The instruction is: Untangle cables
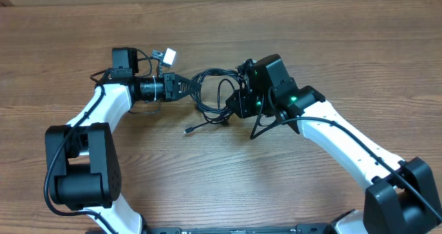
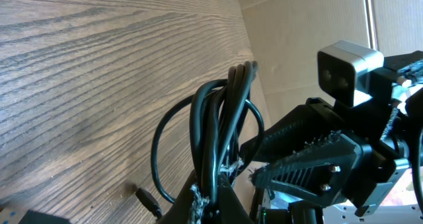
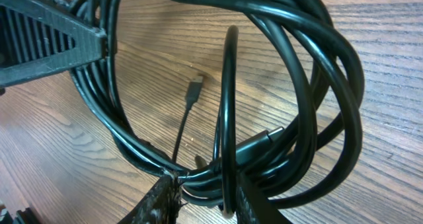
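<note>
A tangle of thin black cables (image 1: 213, 90) hangs between my two grippers just above the wooden table. My left gripper (image 1: 185, 86) is shut on the left side of the bundle; in the left wrist view its fingers (image 2: 213, 201) pinch several strands (image 2: 218, 128). My right gripper (image 1: 239, 101) is part open on the right side; in the right wrist view its fingers (image 3: 208, 197) are at the looped cables (image 3: 264, 78). One loose end with a small plug (image 1: 188, 130) lies on the table, and it also shows in the right wrist view (image 3: 194, 92).
The wooden table (image 1: 221, 186) spreads all round. A small white and grey part (image 1: 166, 55) sits by the left arm's wrist. The left gripper's ribbed finger (image 3: 46, 42) shows in the right wrist view, and the right arm's camera (image 2: 349, 72) in the left wrist view.
</note>
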